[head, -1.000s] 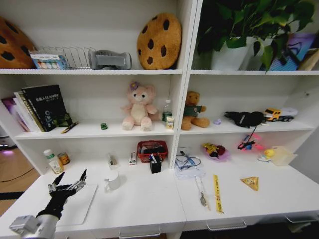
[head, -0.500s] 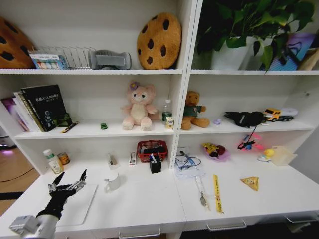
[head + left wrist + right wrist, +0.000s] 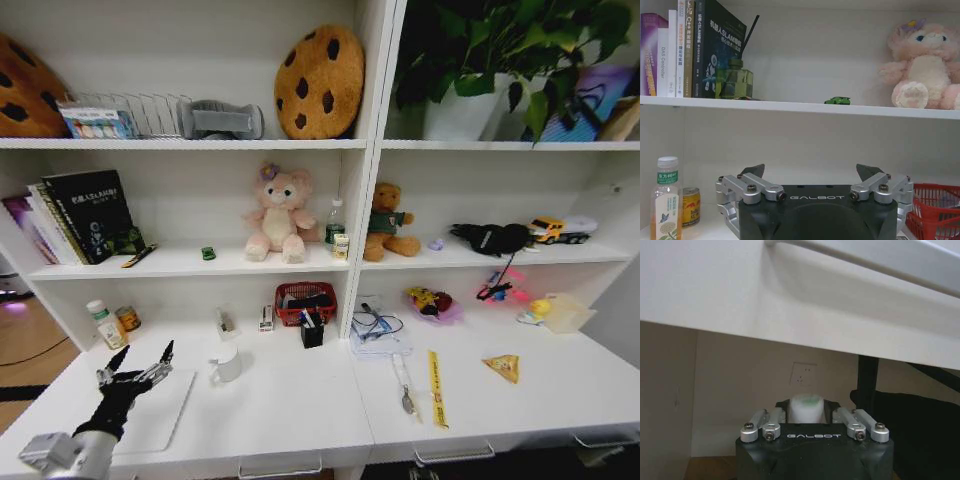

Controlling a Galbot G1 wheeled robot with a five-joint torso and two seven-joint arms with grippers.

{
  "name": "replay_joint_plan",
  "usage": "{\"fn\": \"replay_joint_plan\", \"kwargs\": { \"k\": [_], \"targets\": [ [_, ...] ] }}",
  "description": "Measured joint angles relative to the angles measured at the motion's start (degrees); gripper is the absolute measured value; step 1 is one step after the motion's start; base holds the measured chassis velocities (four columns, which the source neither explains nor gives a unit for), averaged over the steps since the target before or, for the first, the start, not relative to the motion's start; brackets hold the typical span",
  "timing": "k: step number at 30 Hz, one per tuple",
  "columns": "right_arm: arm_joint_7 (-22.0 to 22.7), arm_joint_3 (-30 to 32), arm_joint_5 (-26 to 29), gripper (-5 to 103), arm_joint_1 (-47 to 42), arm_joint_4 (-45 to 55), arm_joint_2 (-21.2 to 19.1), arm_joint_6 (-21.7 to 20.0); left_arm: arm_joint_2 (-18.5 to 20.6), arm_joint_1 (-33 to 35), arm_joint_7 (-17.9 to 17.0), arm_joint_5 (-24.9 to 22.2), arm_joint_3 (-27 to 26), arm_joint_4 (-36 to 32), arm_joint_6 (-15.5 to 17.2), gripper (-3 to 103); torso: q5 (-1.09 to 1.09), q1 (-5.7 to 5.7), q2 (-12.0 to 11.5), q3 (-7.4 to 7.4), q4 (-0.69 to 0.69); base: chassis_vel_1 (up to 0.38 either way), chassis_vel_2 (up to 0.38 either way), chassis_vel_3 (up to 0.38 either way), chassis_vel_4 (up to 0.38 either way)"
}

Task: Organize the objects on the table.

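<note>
Head view shows you the left gripper [image 3: 140, 362] spread wide above the flat silver-white laptop [image 3: 160, 410]; right gripper [image 3: 806, 416] clamps a green-lidded jar [image 3: 805, 408].

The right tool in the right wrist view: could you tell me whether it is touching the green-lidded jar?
Touching. In the right wrist view the right tool is closed on the green-lidded jar, with fingers pressed against both its sides.
</note>
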Motion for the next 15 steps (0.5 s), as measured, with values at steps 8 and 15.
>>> {"fn": "replay_joint_plan", "kwargs": {
  "k": [8,15],
  "targets": [
    [-0.3,-0.4,-0.6,63,-1.1,0.0,0.4,-0.3,0.0,0.0,0.0,0.0,0.0,0.0,0.0,100,0.00,0.00,0.0,-0.01,-0.01,0.000,0.000,0.000,0.000],
    [0.0,-0.3,-2.4,90,-7.0,5.0,1.9,0.5,0.0,0.0,0.0,0.0,0.0,0.0,0.0,100,0.00,0.00,0.0,-0.01,0.00,0.000,0.000,0.000,0.000]
  ]
}}
